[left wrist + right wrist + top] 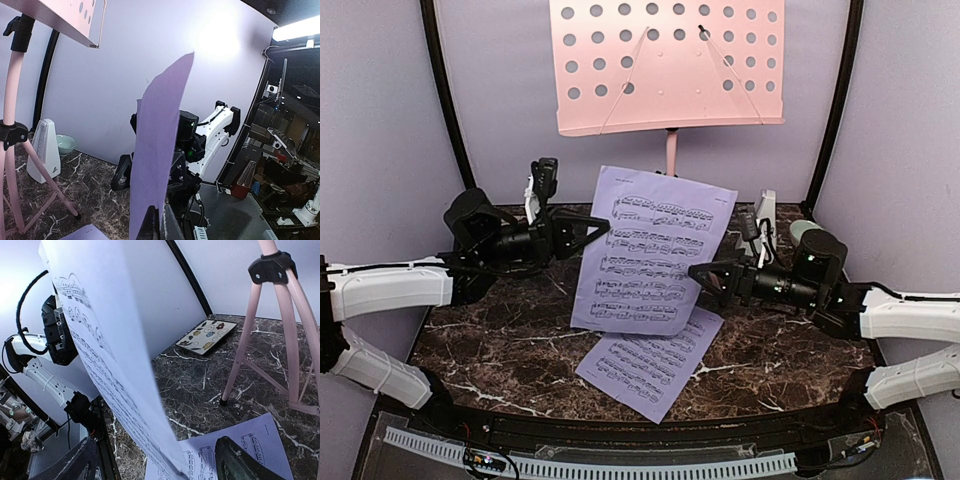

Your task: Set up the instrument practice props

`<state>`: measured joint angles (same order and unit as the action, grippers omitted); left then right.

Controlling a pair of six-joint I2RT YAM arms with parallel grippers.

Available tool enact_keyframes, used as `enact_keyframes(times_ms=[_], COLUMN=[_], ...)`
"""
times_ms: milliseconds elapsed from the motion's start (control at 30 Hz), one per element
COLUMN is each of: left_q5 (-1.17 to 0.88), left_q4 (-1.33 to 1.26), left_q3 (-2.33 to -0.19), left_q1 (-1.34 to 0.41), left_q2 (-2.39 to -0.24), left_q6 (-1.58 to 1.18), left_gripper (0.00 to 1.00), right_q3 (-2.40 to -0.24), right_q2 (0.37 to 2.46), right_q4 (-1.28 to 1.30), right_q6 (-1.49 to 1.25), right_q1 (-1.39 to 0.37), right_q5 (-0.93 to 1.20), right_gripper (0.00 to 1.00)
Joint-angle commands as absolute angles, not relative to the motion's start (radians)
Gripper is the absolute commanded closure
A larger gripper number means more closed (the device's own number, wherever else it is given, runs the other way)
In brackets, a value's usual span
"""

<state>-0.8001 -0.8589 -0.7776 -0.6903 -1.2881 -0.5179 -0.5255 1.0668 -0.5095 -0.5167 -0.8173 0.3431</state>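
Floral tile [207,335] lay flat on the marble table [500,350] by the back wall, on the left side beyond a tripod leg (right wrist view).

Left gripper [603,232] was out over the table at mid height, pointing right. In the left wrist view its fingers [152,225] were pressed together on the edge of the held sheet-music page [650,250], which rose nearly upright from them. Logged as clamped on the page's left edge.

The held page hung in the air at centre, printed side toward the arms, in front of and below the stand's desk and apart from it. The second sheet-music page [655,365] lay flat on the marble near the front, turned at an angle. The two overlapped in the top view. Whether the held page's lower edge touched the flat one could not be told.

The pink music stand [665,65] stood at back centre, with its perforated desk high, its pole below and its tripod legs on the marble.

Right gripper [705,275] pointed left at the held page's right edge. Its fingers [245,465] were spread wide, with the page's edge between them and not pinched.

The white pyramid metronome [45,150] stood upright at back right, partly hidden behind the right arm in the top view. The pale green bowl [65,144] sat just beside it.
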Motion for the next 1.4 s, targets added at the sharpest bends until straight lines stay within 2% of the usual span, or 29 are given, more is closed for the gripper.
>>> enact_keyframes(times_ms=[0,67,367,400,433,467,533,600,633,733,900,1133,1367], left_q5=[-0.785,-0.762,-0.684,-0.684,-0.677,-0.661,-0.603,-0.476,-0.413,-0.269,-0.219,-0.391,-0.463], left_q4=[-0.934,-0.944,-0.945,-0.924,-0.895,-0.857,-0.777,-0.666,-0.590,-0.420,-0.248,-0.311,-0.331], left_q3=[-0.804,-0.802,-0.840,-0.855,-0.868,-0.883,-0.895,-0.894,-0.890,-0.908,-0.960,-1.020,-1.199], left_q1=[-0.692,-0.692,-0.693,-0.693,-0.693,-0.694,-0.693,-0.692,-0.689,-0.680,-0.633,-0.630,-0.630], left_q2=[-1.274,-1.278,-1.318,-1.324,-1.330,-1.332,-1.325,-1.302,-1.292,-1.299,-1.416,-1.576,-1.760], left_q6=[-0.548,-0.556,-0.585,-0.578,-0.575,-0.569,-0.530,-0.464,-0.420,-0.279,-0.185,-0.001,0.019], left_gripper=[1.00,1.00,0.99,0.99,0.96,0.89,0.68,0.53,0.47,0.37,0.35,0.35,0.36], right_q3=[-0.600,-0.620,-0.727,-0.736,-0.744,-0.751,-0.777,-0.805,-0.822,-0.874,-0.960,-1.061,-1.128], right_q2=[1.077,1.077,1.055,1.047,1.037,1.026,0.999,0.969,0.953,0.917,0.889,0.870,0.840], right_q4=[-0.582,-0.585,-0.483,-0.466,-0.447,-0.423,-0.350,-0.262,-0.215,-0.085,0.095,0.285,0.411], right_q6=[-0.536,-0.542,-0.503,-0.493,-0.484,-0.470,-0.426,-0.368,-0.336,-0.248,-0.147,-0.078,-0.066], right_q1=[-0.812,-0.813,-0.813,-0.812,-0.812,-0.812,-0.812,-0.812,-0.813,-0.812,-0.812,-0.812,-0.812], right_q5=[0.396,0.398,0.357,0.346,0.336,0.325,0.292,0.255,0.235,0.209,0.210,0.179,0.114], right_gripper=[0.23,0.34,0.96,1.00,1.00,1.00,1.00,1.00,1.00,1.00,1.00,1.00,1.00])
